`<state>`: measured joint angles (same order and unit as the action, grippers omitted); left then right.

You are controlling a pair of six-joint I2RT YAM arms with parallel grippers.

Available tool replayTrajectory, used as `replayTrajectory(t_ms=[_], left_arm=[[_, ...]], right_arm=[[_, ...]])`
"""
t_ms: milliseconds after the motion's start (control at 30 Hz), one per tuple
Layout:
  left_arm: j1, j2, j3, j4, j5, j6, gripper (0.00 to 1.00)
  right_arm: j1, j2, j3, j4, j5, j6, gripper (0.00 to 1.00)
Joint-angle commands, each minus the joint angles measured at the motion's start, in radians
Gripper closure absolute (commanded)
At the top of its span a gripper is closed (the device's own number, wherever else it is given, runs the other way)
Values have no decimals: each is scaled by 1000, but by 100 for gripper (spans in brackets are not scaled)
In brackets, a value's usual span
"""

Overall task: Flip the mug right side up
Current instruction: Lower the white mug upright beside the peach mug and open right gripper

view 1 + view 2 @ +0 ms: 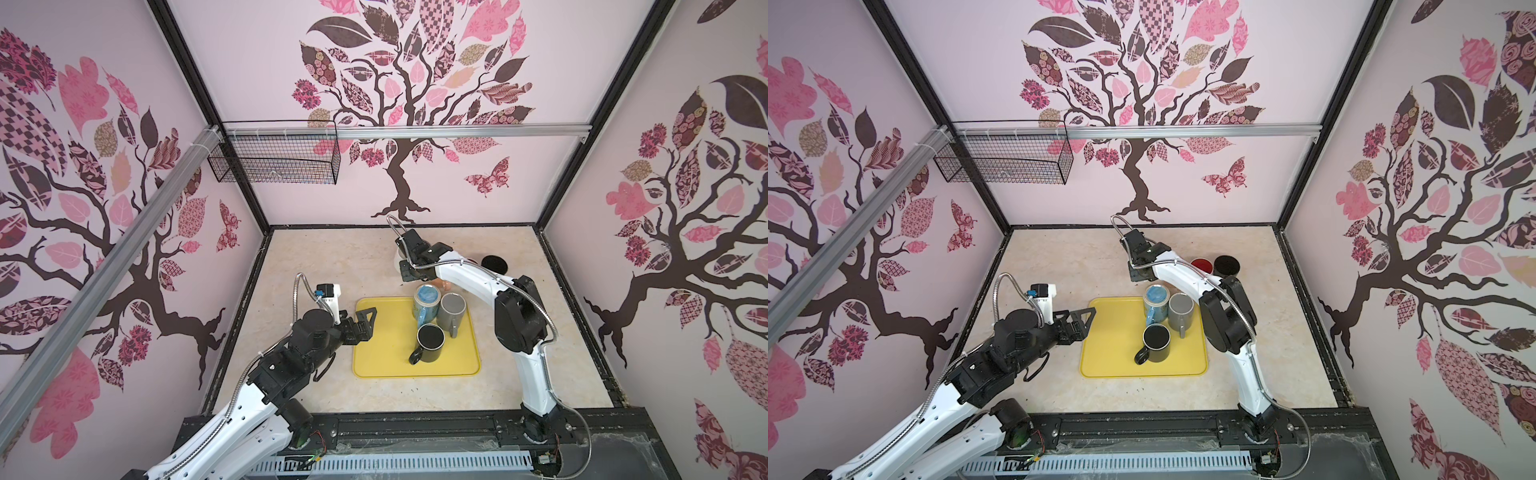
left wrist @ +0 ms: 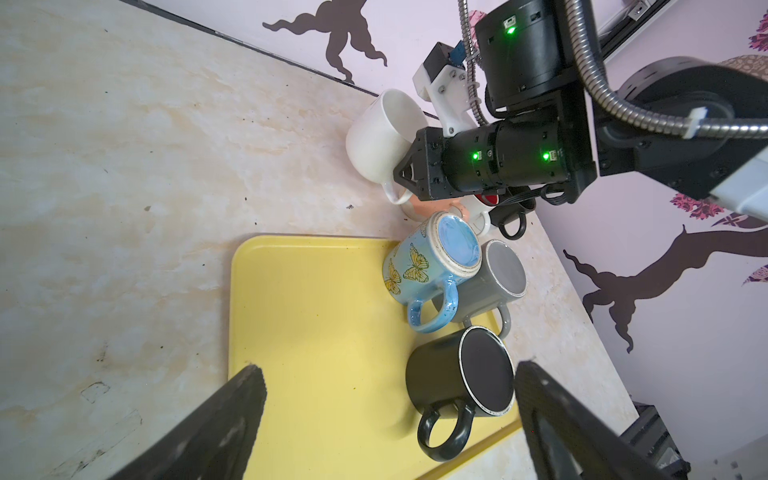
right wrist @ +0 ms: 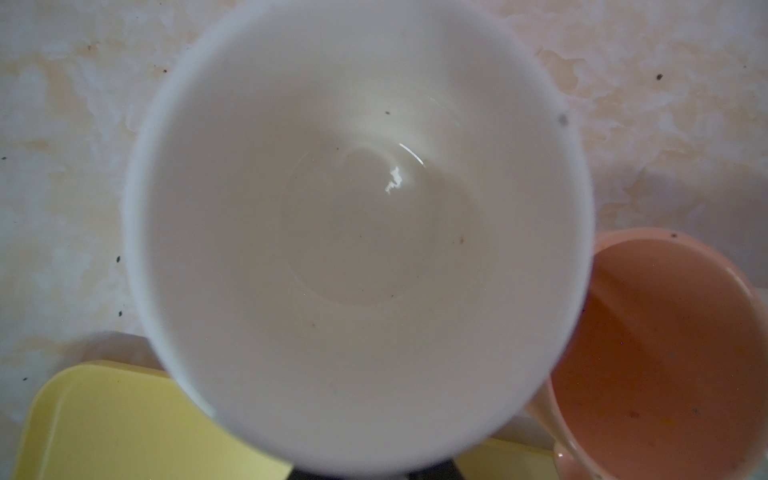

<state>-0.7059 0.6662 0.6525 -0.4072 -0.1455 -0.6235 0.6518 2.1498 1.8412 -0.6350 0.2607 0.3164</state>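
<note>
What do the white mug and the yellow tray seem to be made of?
The white mug looks like glazed ceramic: glossy inside, with a bright glint at the bottom. The yellow tray is probably plastic, matte: even colour, rounded corners, low rim.

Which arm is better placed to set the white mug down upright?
Right. The right fingers are shut on the white mug; the left fingers hang open at the yellow tray edge, apart from that mug.

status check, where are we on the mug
Left gripper open at tray edge. Right gripper shut on white mug, mouth tilted upward. Peach mug close alongside.
</note>
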Motion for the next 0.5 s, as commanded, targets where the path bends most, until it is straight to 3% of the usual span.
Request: replayTrajectory(t_ms=[0,467], left_arm=[[0,-2,-20,-4,-5,28,4],[0,20,-14,-29,-33,46,4]], right_arm=[[-4,26,54,19,48,-5,100],[-9,70,73,-30,55,-12,100]])
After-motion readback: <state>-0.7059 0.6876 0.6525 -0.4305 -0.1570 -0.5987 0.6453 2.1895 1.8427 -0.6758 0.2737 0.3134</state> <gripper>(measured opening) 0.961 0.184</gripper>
